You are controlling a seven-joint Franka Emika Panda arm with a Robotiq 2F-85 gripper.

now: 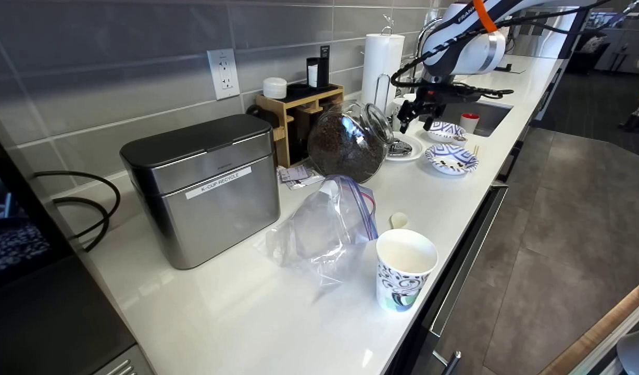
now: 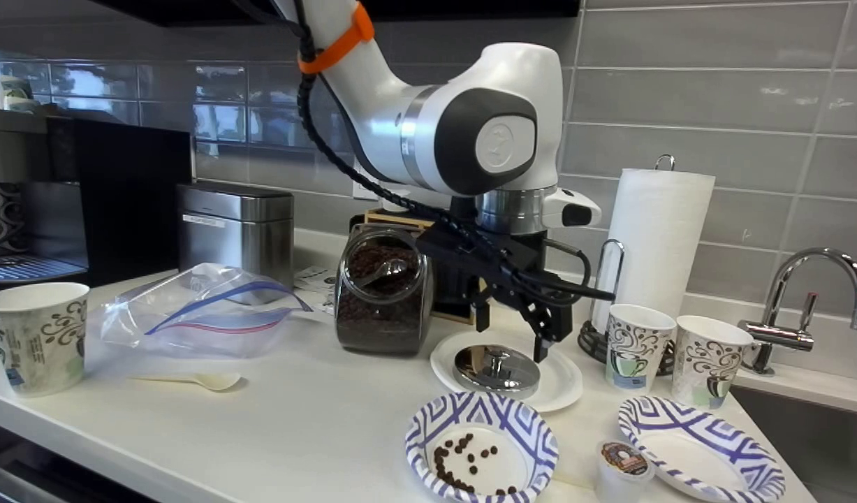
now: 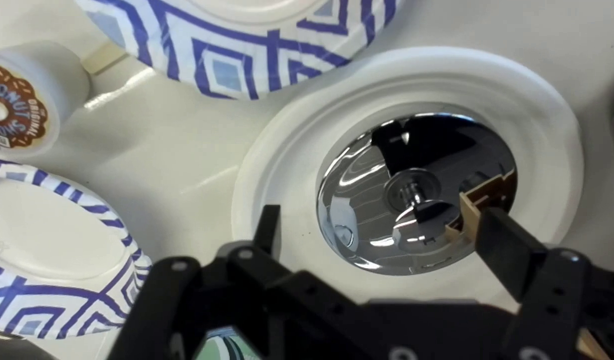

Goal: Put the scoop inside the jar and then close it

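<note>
The glass jar (image 2: 379, 328) stands tilted on the counter, full of dark coffee beans, its round mouth uncovered. It also shows in an exterior view (image 1: 345, 146). A shiny metal scoop (image 2: 386, 271) lies on the beans inside the jar. The chrome lid (image 2: 496, 372), with a small knob on top, rests on a white plate (image 2: 564, 391). In the wrist view the lid (image 3: 362, 220) lies ahead of and below the fingers. My gripper (image 2: 512, 341) is open and empty above the lid, its fingers (image 3: 382, 215) wide apart and not touching the knob.
A patterned bowl with beans (image 2: 480, 447), a second patterned bowl (image 2: 700, 447) and a coffee pod (image 2: 624, 468) are near the plate. Paper cups (image 2: 638, 346), a paper towel roll (image 2: 658, 244), a plastic bag (image 2: 204, 314) and a cream spoon (image 2: 218, 381) also stand or lie around.
</note>
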